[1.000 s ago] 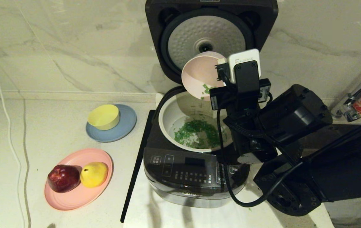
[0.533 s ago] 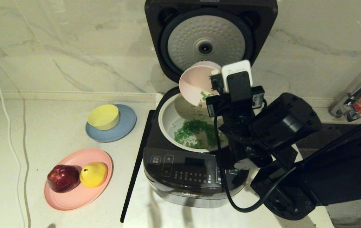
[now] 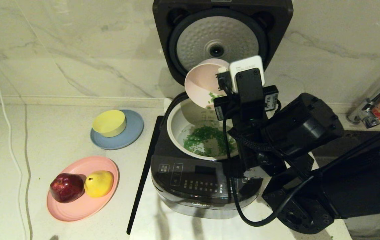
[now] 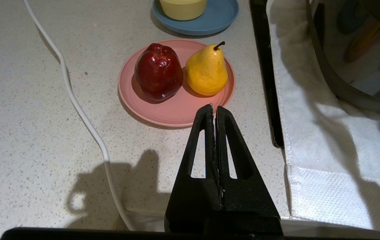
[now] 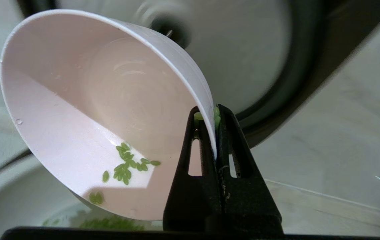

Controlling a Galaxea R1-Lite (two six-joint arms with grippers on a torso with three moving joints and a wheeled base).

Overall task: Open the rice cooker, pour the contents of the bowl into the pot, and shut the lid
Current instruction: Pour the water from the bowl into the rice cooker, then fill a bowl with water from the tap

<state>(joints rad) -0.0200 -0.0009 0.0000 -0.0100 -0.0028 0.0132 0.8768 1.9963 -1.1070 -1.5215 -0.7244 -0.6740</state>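
The dark rice cooker (image 3: pixel 196 186) stands open, its lid (image 3: pixel 218 43) upright with the dimpled silver disc facing me. Most of the green contents (image 3: pixel 206 138) lie in the off-white pot (image 3: pixel 176 128). The pale pink bowl (image 3: pixel 200 83) hangs tipped steeply over the pot's back rim, with my right gripper (image 5: pixel 210 115) shut on its rim. A few green bits (image 5: pixel 124 163) still cling inside the bowl (image 5: pixel 76 110). My left gripper (image 4: pixel 214 108) is shut and empty, low over the counter near the pink plate (image 4: pixel 173 111).
A yellow bowl (image 3: pixel 109 122) sits on a blue plate (image 3: pixel 131 133) left of the cooker. The pink plate (image 3: pixel 76 208) holds a red apple (image 3: pixel 66 187) and a yellow pear (image 3: pixel 99 183). A white cord (image 3: pixel 9 140) runs along the left. A tap (image 3: pixel 371 106) is at right.
The right gripper and tipped bowl dipped toward the pot, then rose a little and shifted left. More of the lid's disc shows above the bowl than a second ago.
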